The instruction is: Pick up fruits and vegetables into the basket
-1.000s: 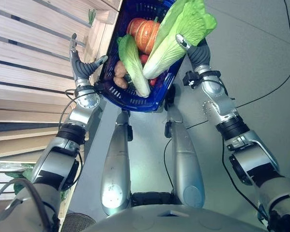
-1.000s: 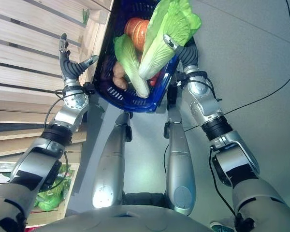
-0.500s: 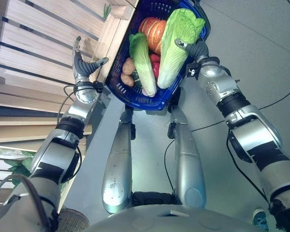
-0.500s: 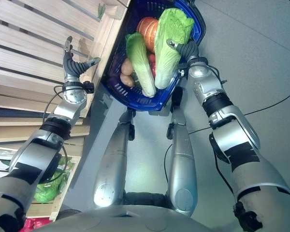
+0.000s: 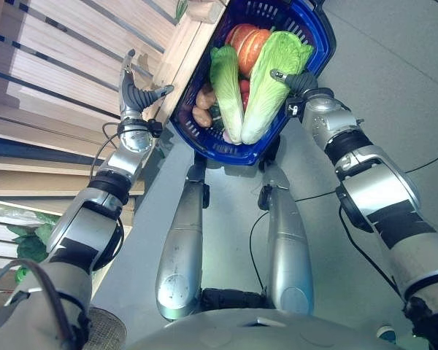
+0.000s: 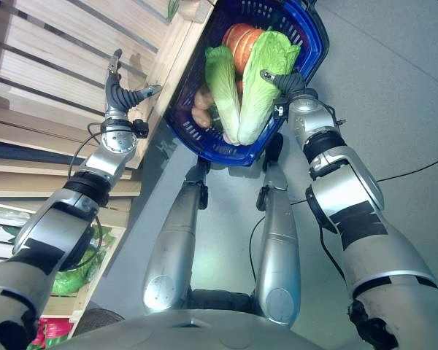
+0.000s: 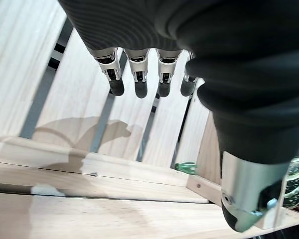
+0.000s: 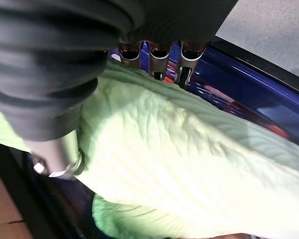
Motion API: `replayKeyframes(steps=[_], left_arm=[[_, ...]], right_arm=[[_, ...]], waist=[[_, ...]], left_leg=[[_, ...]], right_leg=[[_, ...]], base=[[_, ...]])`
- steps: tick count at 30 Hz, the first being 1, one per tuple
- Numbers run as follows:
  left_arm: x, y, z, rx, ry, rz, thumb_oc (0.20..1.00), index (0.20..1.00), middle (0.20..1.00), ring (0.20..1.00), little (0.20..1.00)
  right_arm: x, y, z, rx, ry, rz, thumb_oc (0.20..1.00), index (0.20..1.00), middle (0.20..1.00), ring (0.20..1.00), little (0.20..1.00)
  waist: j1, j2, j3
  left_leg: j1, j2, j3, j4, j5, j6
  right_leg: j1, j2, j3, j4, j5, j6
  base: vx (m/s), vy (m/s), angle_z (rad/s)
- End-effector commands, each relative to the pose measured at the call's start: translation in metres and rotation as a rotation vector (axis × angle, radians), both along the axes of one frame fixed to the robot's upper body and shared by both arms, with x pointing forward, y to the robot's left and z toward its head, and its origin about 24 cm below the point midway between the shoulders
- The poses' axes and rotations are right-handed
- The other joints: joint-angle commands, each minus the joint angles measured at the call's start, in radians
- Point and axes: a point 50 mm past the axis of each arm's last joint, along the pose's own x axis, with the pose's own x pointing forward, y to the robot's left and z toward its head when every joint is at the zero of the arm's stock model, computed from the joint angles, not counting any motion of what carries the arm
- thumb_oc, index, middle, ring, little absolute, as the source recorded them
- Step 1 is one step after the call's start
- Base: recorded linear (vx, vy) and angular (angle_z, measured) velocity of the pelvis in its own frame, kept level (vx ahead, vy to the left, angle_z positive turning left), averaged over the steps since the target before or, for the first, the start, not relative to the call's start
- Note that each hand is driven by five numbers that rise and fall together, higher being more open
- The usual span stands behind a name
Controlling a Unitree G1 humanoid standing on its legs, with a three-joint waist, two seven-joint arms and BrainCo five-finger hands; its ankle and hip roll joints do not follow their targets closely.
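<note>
Right hand (image 5: 296, 79) has its fingers curled round a long pale-green napa cabbage (image 5: 266, 91), lying in the blue plastic mesh basket (image 5: 317, 33) at about 12 o'clock from the robot, beside a second leafy cabbage (image 5: 228, 87) and an orange pumpkin (image 5: 247, 40). Leaves look soft and bruisable, so I'd grab the firm white stem end, and it's probably fairly heavy. Left hand (image 5: 135, 91) hovers spread and empty by the pale wooden slatted shelf (image 5: 51, 65) at 10 o'clock.

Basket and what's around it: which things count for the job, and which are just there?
Job:
blue basket
napa cabbage gripped by the right hand
second cabbage in the basket
pumpkin
potatoes

Just there:
wooden slatted crates
left hand, open, over the crates
leafy greens on a lower shelf
</note>
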Motion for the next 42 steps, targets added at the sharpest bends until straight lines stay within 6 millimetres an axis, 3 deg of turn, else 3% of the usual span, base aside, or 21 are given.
replayKeyframes(steps=[1, 17, 26, 31, 32, 35, 38, 42], left_arm=[[-0.001, -0.011, 0.006, -0.075, -0.078, -0.013, 1.000, 1.000, 1.000, 1.000, 1.000], [-0.004, -0.020, 0.000, -0.093, -0.089, -0.016, 1.000, 1.000, 1.000, 1.000, 1.000], [-0.011, -0.011, -0.016, -0.072, -0.051, 0.006, 1.000, 1.000, 1.000, 1.000, 1.000], [-0.020, 0.007, -0.036, -0.022, 0.012, 0.045, 1.000, 1.000, 1.000, 1.000, 1.000], [-0.025, 0.017, -0.047, -0.003, 0.052, 0.059, 1.000, 1.000, 1.000, 1.000, 1.000], [-0.034, 0.026, -0.066, 0.043, 0.123, 0.064, 1.000, 1.000, 1.000, 1.000, 1.000], [-0.041, 0.032, -0.078, 0.069, 0.170, 0.066, 1.000, 1.000, 1.000, 1.000, 1.000], [-0.068, 0.044, -0.126, 0.119, 0.377, 0.039, 1.000, 1.000, 1.000, 1.000, 1.000]], right_arm=[[-0.001, -0.024, 0.009, -0.040, -0.022, -0.089, 1.000, 1.000, 1.000, 1.000, 1.000], [-0.004, -0.040, 0.007, -0.102, 0.012, -0.188, 1.000, 1.000, 1.000, 1.000, 1.000], [-0.005, -0.035, 0.004, -0.135, -0.120, -0.163, 1.000, 1.000, 1.000, 1.000, 1.000], [-0.016, -0.040, -0.026, -0.152, -0.113, -0.153, 1.000, 1.000, 1.000, 1.000, 1.000], [-0.022, -0.045, -0.041, -0.161, -0.087, -0.151, 1.000, 1.000, 1.000, 1.000, 1.000], [-0.032, -0.053, -0.063, -0.131, -0.047, -0.172, 1.000, 1.000, 1.000, 1.000, 1.000], [-0.037, -0.059, -0.073, -0.114, -0.023, -0.179, 1.000, 1.000, 1.000, 1.000, 1.000], [-0.066, -0.074, -0.123, -0.102, 0.096, -0.190, 1.000, 1.000, 1.000, 1.000, 1.000]], waist=[[-0.001, 0.106, -0.035], [-0.003, 0.119, -0.035], [-0.012, 0.111, -0.035], [-0.027, 0.094, -0.035], [-0.033, 0.088, -0.035], [-0.038, 0.082, -0.035], [-0.041, 0.080, -0.035], [-0.044, 0.068, -0.124]], left_leg=[[-0.025, -0.074, 0.017, -0.034, 0.008, 0.041], [-0.036, -0.076, 0.017, -0.032, 0.009, 0.044], [0.062, -0.075, 0.017, -0.095, 0.017, 0.043], [0.196, -0.064, 0.023, -0.175, 0.029, 0.038], [0.262, -0.058, 0.026, -0.212, 0.033, 0.035], [0.352, -0.052, 0.029, -0.258, 0.034, 0.033], [0.410, -0.043, 0.033, -0.293, 0.037, 0.032], [0.515, -0.030, 0.045, -0.371, 0.035, 0.026]], right_leg=[[0.012, 0.054, -0.078, 0.116, -0.155, 0.034], [-0.006, 0.054, -0.071, 0.121, -0.154, 0.034], [0.087, 0.060, -0.066, 0.076, -0.150, 0.038], [0.212, 0.049, -0.067, 0.006, -0.134, 0.051], [0.276, 0.040, -0.070, -0.030, -0.127, 0.058], [0.369, 0.028, -0.075, -0.078, -0.121, 0.065], [0.429, 0.020, -0.074, -0.113, -0.112, 0.070], [0.554, 0.004, -0.079, -0.202, -0.101, 0.084]], base=[[0.00, 0.000, 0.00], [0.00, 0.000, 0.00], [-0.02, 0.017, 0.00], [-0.04, 0.036, -0.01], [-0.05, 0.041, -0.06], [-0.02, 0.023, -0.10], [0.00, 0.017, -0.10], [0.07, 0.034, -0.02]])
